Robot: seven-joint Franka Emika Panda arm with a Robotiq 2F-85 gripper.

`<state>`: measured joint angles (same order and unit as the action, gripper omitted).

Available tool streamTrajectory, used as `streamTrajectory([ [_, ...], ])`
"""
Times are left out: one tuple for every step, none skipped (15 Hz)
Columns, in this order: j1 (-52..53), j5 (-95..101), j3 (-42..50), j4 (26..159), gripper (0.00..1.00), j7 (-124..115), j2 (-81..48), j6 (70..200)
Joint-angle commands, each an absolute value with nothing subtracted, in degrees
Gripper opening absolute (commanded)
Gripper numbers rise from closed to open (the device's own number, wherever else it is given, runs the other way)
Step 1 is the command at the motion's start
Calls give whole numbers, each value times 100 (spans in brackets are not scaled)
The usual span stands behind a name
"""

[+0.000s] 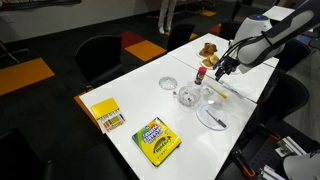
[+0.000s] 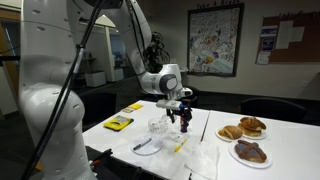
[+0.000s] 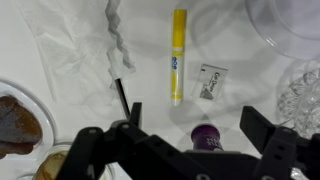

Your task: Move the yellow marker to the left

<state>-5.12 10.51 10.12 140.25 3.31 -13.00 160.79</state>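
1. The gripper (image 3: 192, 120) hangs above the white table (image 3: 230, 40) with its jaws spread wide. Nothing is clamped between them.
2. In the wrist view, the yellow marker (image 3: 177, 55) lies flat on the table in the upper centre of the frame. It runs straight from top to bottom, and its lower end stops just above the gap between the fingers. The gripper does not touch it.
3. A purple round-topped object (image 3: 207, 137) shows low in the frame between the two fingers. Whether either finger touches it cannot be told.
4. A small grey printed packet (image 3: 212, 80) lies just to the right of the marker's lower half, close to it but apart.
5. Crumpled clear plastic (image 3: 70, 50) fills the upper left of the wrist view, left of the marker and not touching it.
6. Clear glassware (image 3: 300, 90) stands at the right edge, with the rim of a clear dish (image 3: 290, 20) in the upper right corner.
7. A pastry on a plate (image 3: 15, 120) sits at the lower left edge.
8. In an exterior view, the gripper (image 1: 222, 70) hovers over the far right part of the table (image 1: 140, 100), with a white plate (image 1: 212, 117) below it in the frame. A crayon box (image 1: 157, 140) and a yellow pad (image 1: 106, 113) lie well apart, towards the lower left.
9. In an exterior view, the gripper (image 2: 178, 115) points down at the table centre, with plated pastries (image 2: 243, 128) to its right.
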Motion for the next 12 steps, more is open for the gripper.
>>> streamTrajectory([
  [-546, 1062, 982, 14017, 100, 328, -1295, 16061],
  [-546, 1062, 982, 14017, 100, 328, -1295, 16061],
  [-546, 1062, 983, 14017, 100, 328, -1295, 16061],
  [-584, 982, 920, 14036, 100, 440, -1299, 16122],
  [-607, 919, 881, 14045, 100, 490, -1311, 16148],
  [-687, 720, 752, 14071, 100, 689, -1318, 16178],
  [-695, 651, 712, 14074, 100, 742, -1336, 16181],
  [-737, 490, 619, 14078, 100, 909, -1360, 16186],
  [-736, 452, 594, 14080, 100, 995, -1395, 16216],
  [-695, 537, 642, 14073, 100, 982, -1424, 16218],
  [-712, 549, 635, 14092, 100, 1075, -1433, 16251],
  [-735, 539, 628, 14097, 100, 1144, -1453, 16249],
])
